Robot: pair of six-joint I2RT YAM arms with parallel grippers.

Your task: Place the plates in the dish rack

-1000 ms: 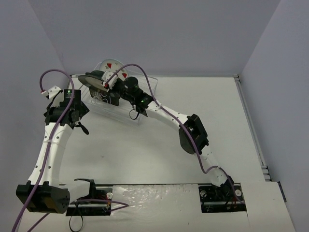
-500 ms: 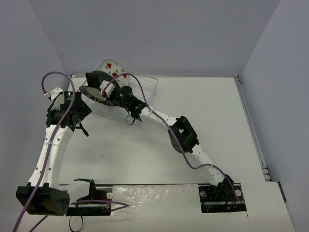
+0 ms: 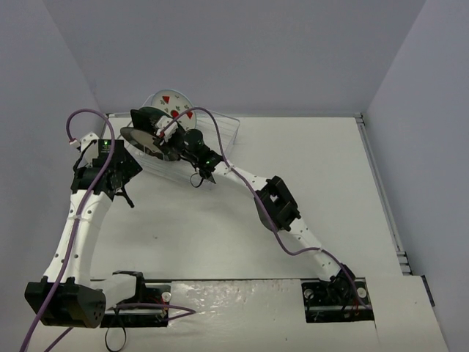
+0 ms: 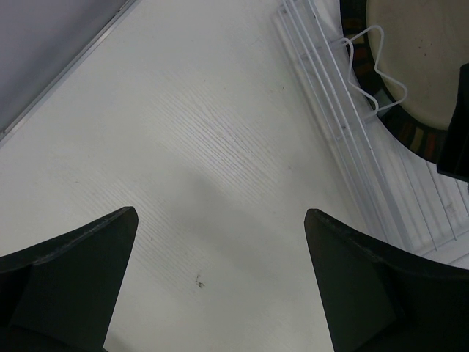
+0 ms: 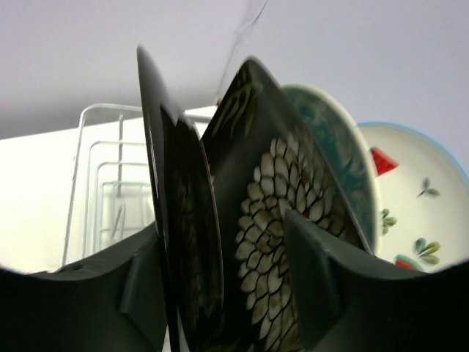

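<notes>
Right gripper (image 5: 220,242) is standing part-spread, matte black fingers (image 5: 139,293) straddling the lower edges of two plates; one finger is sitting close against the dark-rimmed round plate (image 5: 183,220), the other is standing off from it, in front of the black square floral plate (image 5: 271,198); not pinching either as far as the wrist view shows; both plates are standing on edge in the dish rack (image 5: 95,169), a white wire frame with thin white wire prongs; glossy dark-rimmed plate is showing nearly edge-on, floral one is tilting away with a pale petal pattern; behind them the round plate with teal flower (image 5: 333,147) and the white round plate with red fruit marks (image 5: 418,198) are leaning in the same row; rack is sitting at the far left of the table (image 4: 183,147), a white, faintly grained surface; left gripper (image 4: 220,216) is hovering over bare table just beside the rack, jaws spread wide, holding nothing.
</notes>
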